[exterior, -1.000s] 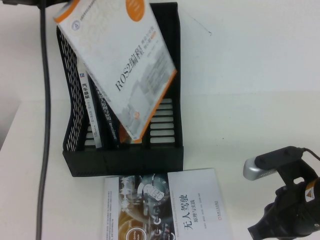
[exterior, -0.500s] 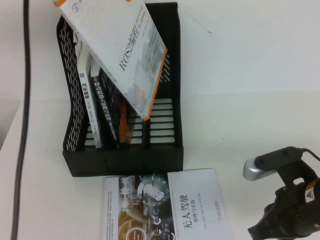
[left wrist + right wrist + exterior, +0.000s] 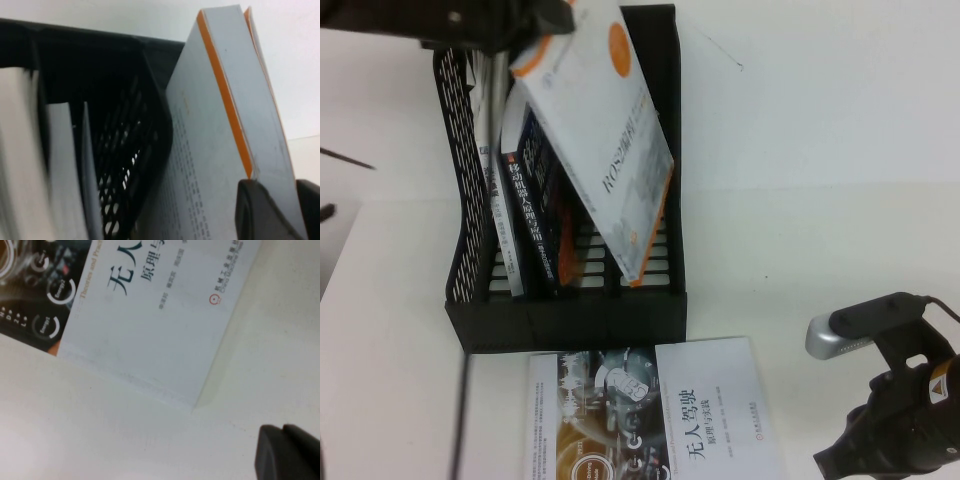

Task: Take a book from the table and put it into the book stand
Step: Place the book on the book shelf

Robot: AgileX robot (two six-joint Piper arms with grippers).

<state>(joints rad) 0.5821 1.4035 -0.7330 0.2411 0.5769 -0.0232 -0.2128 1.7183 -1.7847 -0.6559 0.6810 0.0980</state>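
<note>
One thin, stiff-covered paperback book [image 3: 610,140], likely light but slippery, tilts into the black book stand [image 3: 660,300] near the far-left corner, clamped at its top by the left gripper [image 3: 495,20], while the right gripper [image 3: 895,420] sits parked at the near-right corner, closed and empty.

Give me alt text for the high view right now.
The left gripper, top left, holds a white, orange-edged book tilted into the right slot of the black book stand, beside books already shelved. Another book lies flat on the table in front; the right gripper sits lower right.
</note>
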